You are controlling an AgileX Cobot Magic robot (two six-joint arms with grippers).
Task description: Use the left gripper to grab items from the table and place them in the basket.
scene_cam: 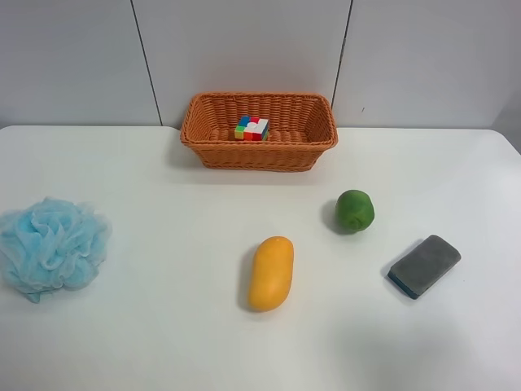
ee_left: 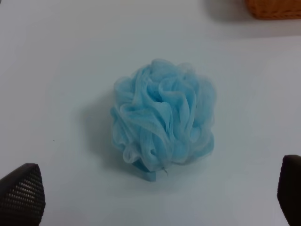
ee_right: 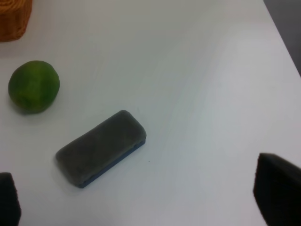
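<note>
A plain white table (scene_cam: pixel 163 342) with a rounded edge stands before grey wall panels. At its far side sits an orange-brown woven wicker basket (scene_cam: pixel 259 155), rectangular with flared sides, its long axis running across the exterior high view. Inside it, on the floor, lies a multicoloured puzzle cube (scene_cam: pixel 252 129).

Four items lie on the bare tabletop, all apart from one another. A fluffy light-blue bath pouf (scene_cam: pixel 52 245), a round bundle of gathered mesh, rests near the exterior high view's left edge. A yellow-orange mango (scene_cam: pixel 271 273) lies in the middle, its long axis running roughly toward the basket with a slight tilt. A round green fruit (scene_cam: pixel 355 210) sits between the mango and the basket's right end. A grey sponge with a blue base (scene_cam: pixel 424 265) lies flat, its long axis set diagonally.

The left gripper (ee_left: pixel 150 197) hangs above the pouf with its fingers (ee_left: pixel 21 193) spread wide and nothing between them. The right gripper (ee_right: pixel 141 197) is likewise spread wide above the sponge, holding nothing.
</note>
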